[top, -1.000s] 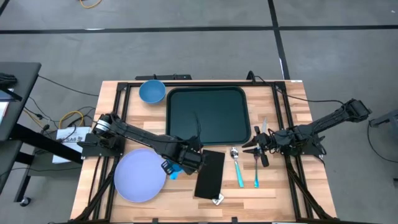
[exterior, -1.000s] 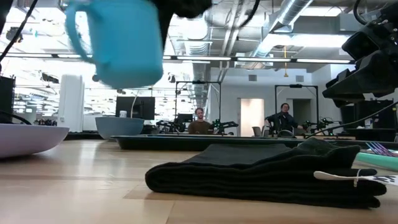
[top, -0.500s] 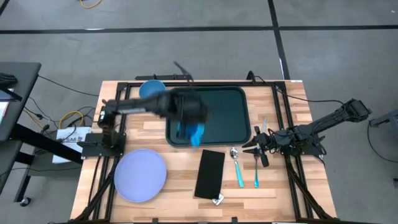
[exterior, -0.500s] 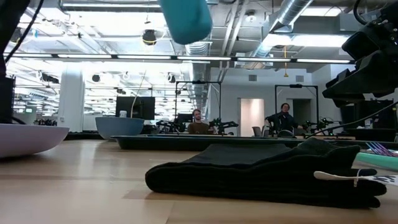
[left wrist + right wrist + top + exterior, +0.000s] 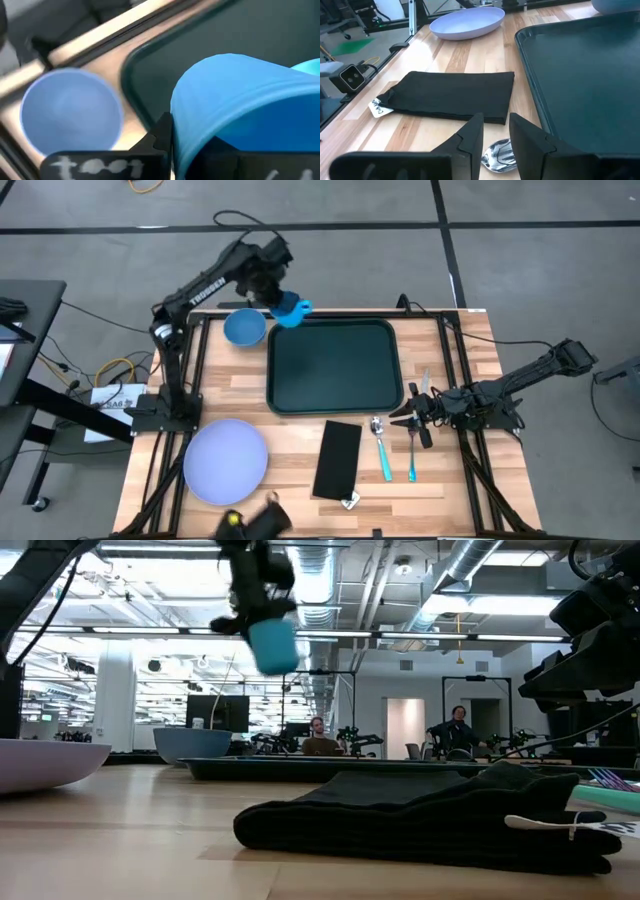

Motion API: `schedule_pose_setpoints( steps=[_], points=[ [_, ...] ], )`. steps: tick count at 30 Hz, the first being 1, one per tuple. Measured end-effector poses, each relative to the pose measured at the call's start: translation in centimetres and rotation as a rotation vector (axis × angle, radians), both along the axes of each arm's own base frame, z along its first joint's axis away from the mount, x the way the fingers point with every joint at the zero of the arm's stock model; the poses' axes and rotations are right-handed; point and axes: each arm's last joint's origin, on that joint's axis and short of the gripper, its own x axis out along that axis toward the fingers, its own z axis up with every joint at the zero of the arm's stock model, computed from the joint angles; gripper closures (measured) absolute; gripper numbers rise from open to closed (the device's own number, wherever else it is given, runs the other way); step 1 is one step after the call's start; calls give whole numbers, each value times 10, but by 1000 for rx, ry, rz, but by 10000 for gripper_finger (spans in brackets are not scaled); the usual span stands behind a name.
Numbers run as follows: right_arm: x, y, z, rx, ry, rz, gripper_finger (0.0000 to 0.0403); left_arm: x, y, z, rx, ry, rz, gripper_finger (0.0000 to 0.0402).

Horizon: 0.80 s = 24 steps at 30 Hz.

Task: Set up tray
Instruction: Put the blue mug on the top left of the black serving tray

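above the tray's (image 5: 335, 366) far-left corner, left gripper (image 5: 272, 292) clamped a blue cup (image 5: 291, 310); right gripper (image 5: 408, 417), jaws narrowly parted, waited beside.

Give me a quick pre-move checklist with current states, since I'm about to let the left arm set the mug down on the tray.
1. Mug grip: ok. The left gripper is shut on the blue mug, held in the air.
2. Mug position: not ok yet. It hangs over the far left corner of the tray, beside the blue bowl, not over the middle.
3. Landing area: ok. The tray's surface shows nothing on it.
4. Right gripper: ok. It waits low beside the tray's right edge, near the spoon, holding nothing.
5. Other items: ok. The lavender plate and black napkin lie on the table, off the tray.
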Motion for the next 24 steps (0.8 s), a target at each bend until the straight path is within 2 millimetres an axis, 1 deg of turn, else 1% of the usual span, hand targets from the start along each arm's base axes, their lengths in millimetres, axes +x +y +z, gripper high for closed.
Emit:
schedule_pose_setpoints(
  steps=[2,5,9,13,16,19,21,24],
  points=[
    [0,0,0,0,0,0,316,-11,13,-13,-49,13,67,400],
    [0,0,0,0,0,-1,316,-24,25,-28,-113,19,147,400],
    [0,0,0,0,0,-1,316,-29,32,-39,-131,24,201,400],
    [0,0,0,0,0,0,316,-21,35,-49,-111,22,201,400],
    [0,0,0,0,0,0,316,-8,34,-56,-97,25,169,400],
    [0,0,0,0,0,-1,316,5,32,-69,-109,60,52,400],
    [0,0,0,0,0,0,316,14,31,-76,-120,92,-59,400],
    [0,0,0,0,0,0,316,25,27,-82,-105,136,-239,400]
  ],
)
